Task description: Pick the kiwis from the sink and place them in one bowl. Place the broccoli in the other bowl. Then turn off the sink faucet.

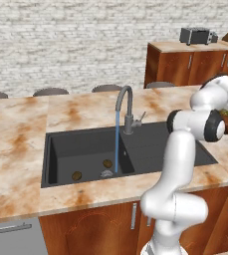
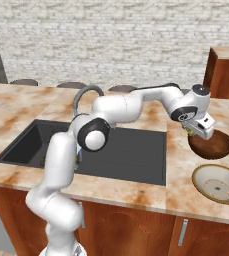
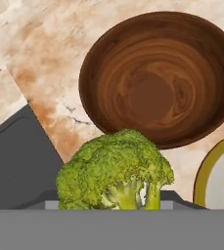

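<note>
The tool (image 2: 195, 131) is clamped on the broccoli (image 3: 116, 171), which sits at its tips, above the counter (image 3: 45, 58) at the near rim of the dark wooden bowl (image 3: 157, 78). The cream bowl (image 2: 218, 183) lies beside it. Farther off, 2 kiwis (image 1: 76, 176) rest in the sink (image 1: 85, 144) near the running faucet (image 1: 126, 107).

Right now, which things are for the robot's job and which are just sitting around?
For the job: broccoli held in the gripper, brown bowl, cream bowl, two kiwis, sink, running faucet.
Just sitting: toaster, stools.
</note>
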You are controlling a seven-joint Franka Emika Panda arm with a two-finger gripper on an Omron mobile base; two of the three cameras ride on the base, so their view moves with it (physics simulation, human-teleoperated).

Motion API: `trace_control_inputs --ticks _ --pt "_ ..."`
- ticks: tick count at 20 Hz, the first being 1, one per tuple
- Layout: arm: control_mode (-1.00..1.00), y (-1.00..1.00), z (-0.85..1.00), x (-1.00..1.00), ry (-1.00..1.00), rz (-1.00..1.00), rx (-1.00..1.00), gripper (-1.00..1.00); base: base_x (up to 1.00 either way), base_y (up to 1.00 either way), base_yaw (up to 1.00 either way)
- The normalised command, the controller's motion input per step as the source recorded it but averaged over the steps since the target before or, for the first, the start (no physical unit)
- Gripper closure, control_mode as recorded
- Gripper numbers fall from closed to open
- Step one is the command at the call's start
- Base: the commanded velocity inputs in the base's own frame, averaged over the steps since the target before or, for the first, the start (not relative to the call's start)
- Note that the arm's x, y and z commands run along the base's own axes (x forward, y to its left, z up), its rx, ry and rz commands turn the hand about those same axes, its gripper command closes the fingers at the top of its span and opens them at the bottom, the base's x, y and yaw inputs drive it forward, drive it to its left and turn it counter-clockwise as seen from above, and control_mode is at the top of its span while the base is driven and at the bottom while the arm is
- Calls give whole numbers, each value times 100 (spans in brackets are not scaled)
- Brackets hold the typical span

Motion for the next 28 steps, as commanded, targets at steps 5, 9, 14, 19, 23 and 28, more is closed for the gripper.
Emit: trace_control_inputs --ticks 5,9,14,19,23,28 --pt "-100 -48 -15 28 2 0 0 100 0 0 0" --pt "-100 -44 -53 28 0 0 0 -100 0 0 0" --pt "-100 -5 -9 39 3 0 0 -100 0 0 0" --pt "-100 0 7 32 7 0 0 -100 0 0 0" --pt "-100 -4 1 2 0 0 0 -100 0 0 0" --pt "-100 70 -28 -74 -11 1 -14 -100 0 0 0"
